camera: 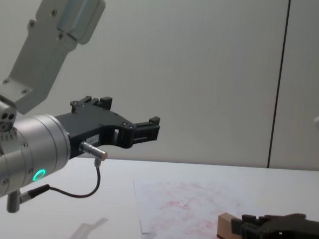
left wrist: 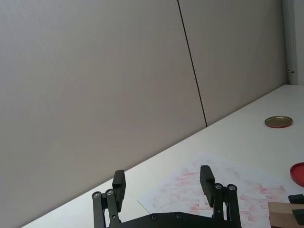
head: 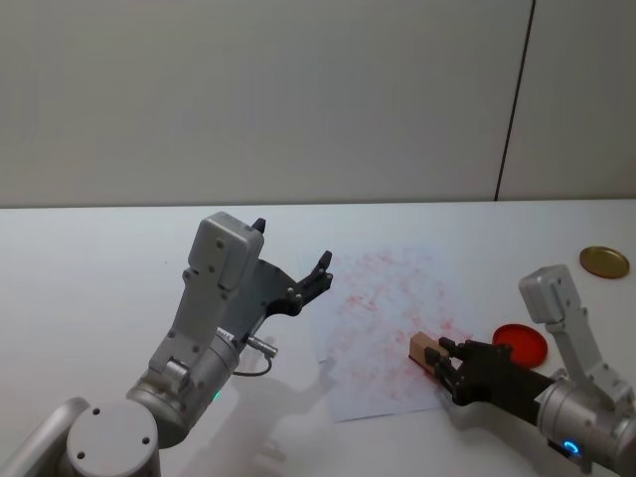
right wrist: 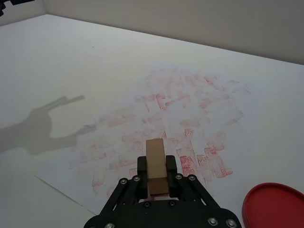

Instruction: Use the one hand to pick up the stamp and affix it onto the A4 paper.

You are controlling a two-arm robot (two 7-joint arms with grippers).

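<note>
The stamp [head: 422, 348], a small tan wooden block, is clamped between the fingers of my right gripper [head: 437, 360]. It sits very low at the near right part of the A4 paper [head: 383, 298]; I cannot tell whether it touches. The white sheet is smeared with pink-red prints. The right wrist view has the stamp [right wrist: 156, 161] in the right gripper [right wrist: 156, 167] above the paper [right wrist: 190, 104]. From the chest, the stamp [camera: 227, 227] is down at the paper [camera: 176, 207]. My left gripper [head: 293, 243] hangs raised and open, empty, left of the sheet.
A round red ink pad [head: 520, 343] lies just right of the paper, close to the right gripper. A gold lid [head: 604, 261] rests farther back right. The left arm's body [head: 214, 298] stands over the table left of the sheet. A wall is behind.
</note>
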